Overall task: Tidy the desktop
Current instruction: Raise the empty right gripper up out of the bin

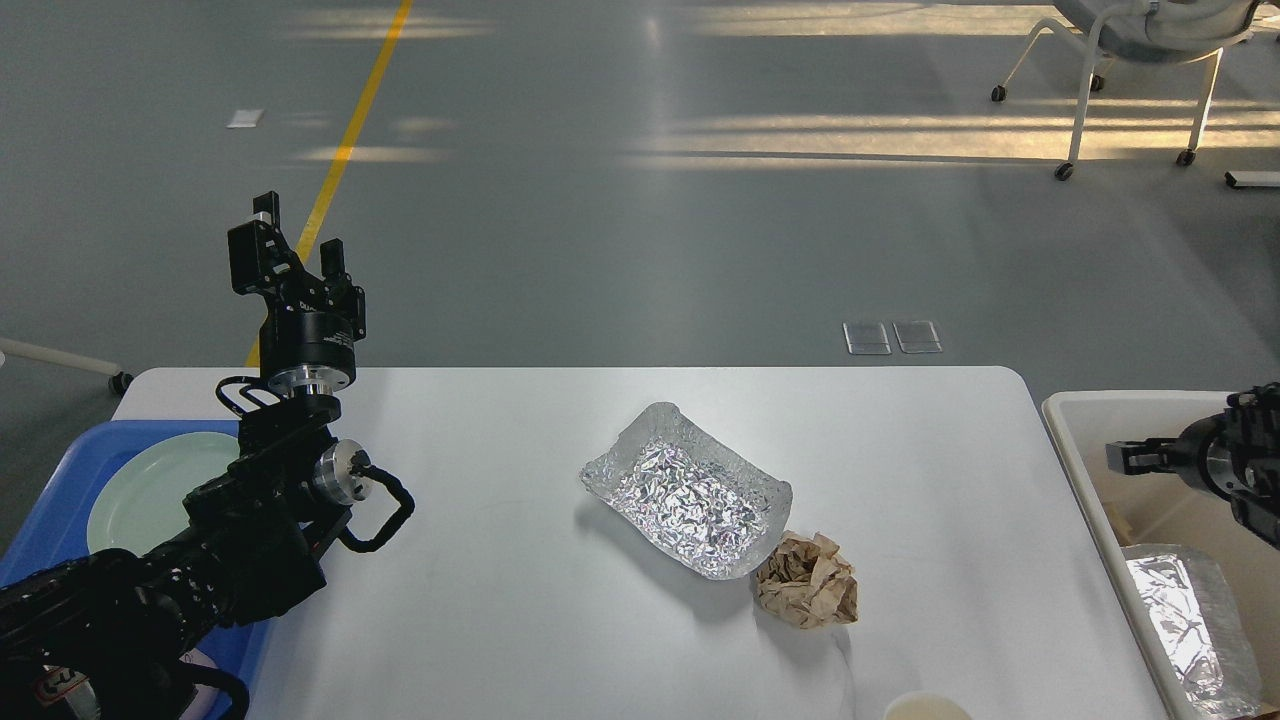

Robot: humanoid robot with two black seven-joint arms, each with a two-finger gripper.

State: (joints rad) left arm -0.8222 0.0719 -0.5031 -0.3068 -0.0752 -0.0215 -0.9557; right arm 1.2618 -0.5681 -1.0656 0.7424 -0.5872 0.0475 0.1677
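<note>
looking at the desktop [500,620], front and centre: a flimsy foil tray [688,490], so pinch its rim. left gripper [290,255] fingers spread, empty; right gripper [1135,457] over the bin [1075,440], can't tell.

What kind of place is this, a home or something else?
Probably a lab or industrial hall, not a home: bare grey floor with a yellow line, a wheeled chair, and the white desktop standing in open space.

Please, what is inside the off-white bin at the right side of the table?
Inside the off-white bin lies a foil tray, near the front. Something brown shows behind it. The right gripper hangs above the bin. The frame edge cuts off the rest.
</note>
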